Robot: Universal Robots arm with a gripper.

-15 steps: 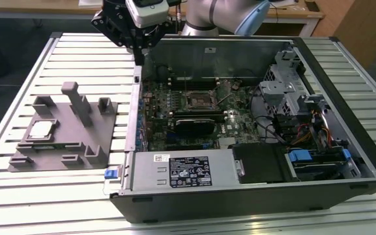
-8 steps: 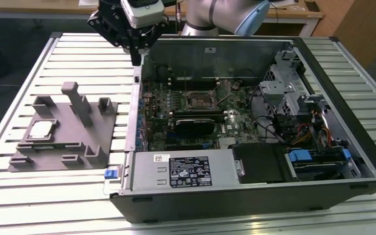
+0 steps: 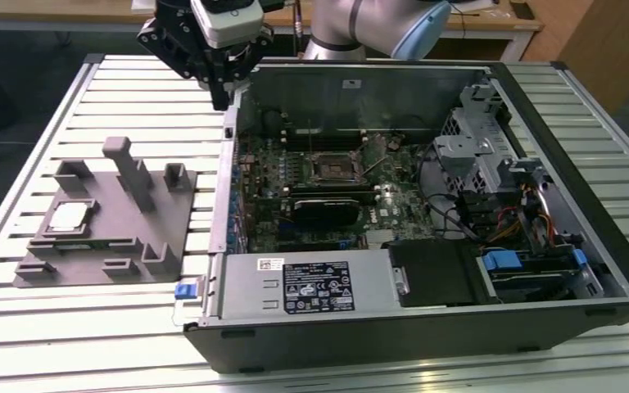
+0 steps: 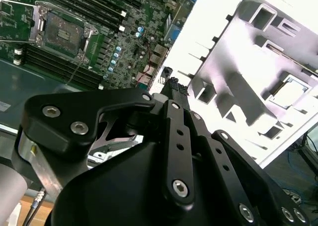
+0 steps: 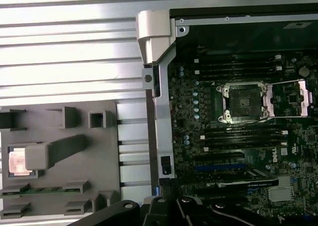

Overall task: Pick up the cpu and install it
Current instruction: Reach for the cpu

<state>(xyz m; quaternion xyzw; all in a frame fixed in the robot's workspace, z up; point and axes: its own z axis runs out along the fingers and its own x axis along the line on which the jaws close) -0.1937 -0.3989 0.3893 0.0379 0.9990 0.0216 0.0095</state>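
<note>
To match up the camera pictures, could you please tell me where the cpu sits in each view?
Exterior view: the cpu lies in the grey fixture, on the exterior view's left.
Second wrist view: cpu in the fixture's pocket.
First wrist view: cpu partly behind a fixture post.
Shared landmark: the motherboard socket.

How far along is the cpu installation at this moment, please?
Done: nothing shows as done; the cpu lies in the grey fixture block, outside the computer case. In hand: the gripper hangs above the case's edge, away from the cpu. Left: both pick-up and installation; the motherboard socket looks empty.
</note>
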